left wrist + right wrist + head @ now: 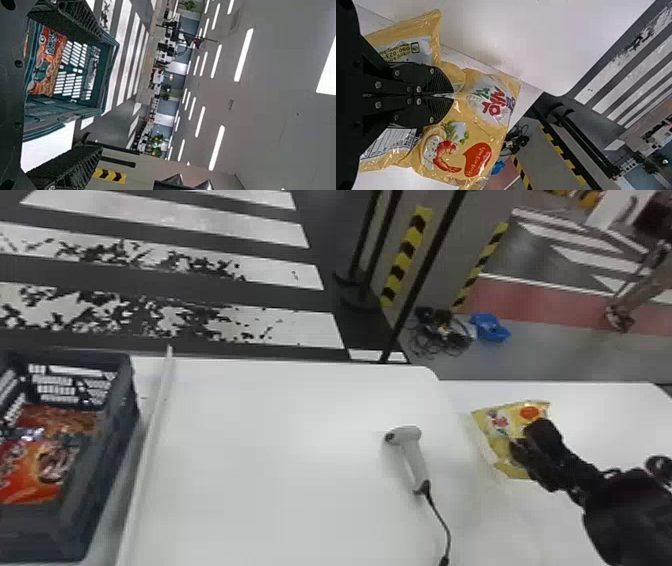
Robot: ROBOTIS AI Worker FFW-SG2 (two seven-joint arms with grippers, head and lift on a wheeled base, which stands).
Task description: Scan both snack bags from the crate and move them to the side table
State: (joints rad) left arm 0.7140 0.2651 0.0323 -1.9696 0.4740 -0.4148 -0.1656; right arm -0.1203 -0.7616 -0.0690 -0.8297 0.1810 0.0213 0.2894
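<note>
Right gripper [527,437] has its fingers clamped on the middle of the yellow snack bag [492,427], over the near part of the side table [620,415], just past the edge of the main table [280,440]. I can't tell whether the bag touches down. In the right wrist view it bunches to either side of the pinch, so I won't swear to its long axis. My read: this is the placing step; lower, then let go, minding that the film doesn't cling. The orange-red bag [32,470] lies in the crate [102,485], well apart on the robot's left, long side seemingly along the crate's length. Left gripper [101,93], fingers spread and holding nothing, is the nearer hand for it. Scanner [415,455] lies on the main table between crate and yellow bag, closer to the bag; whether that bag is scanned, I can't tell. Labels: coloured lettering and a red patch [478,159] on the yellow front, small print on pale panels; bold dark print on the orange one.
</note>
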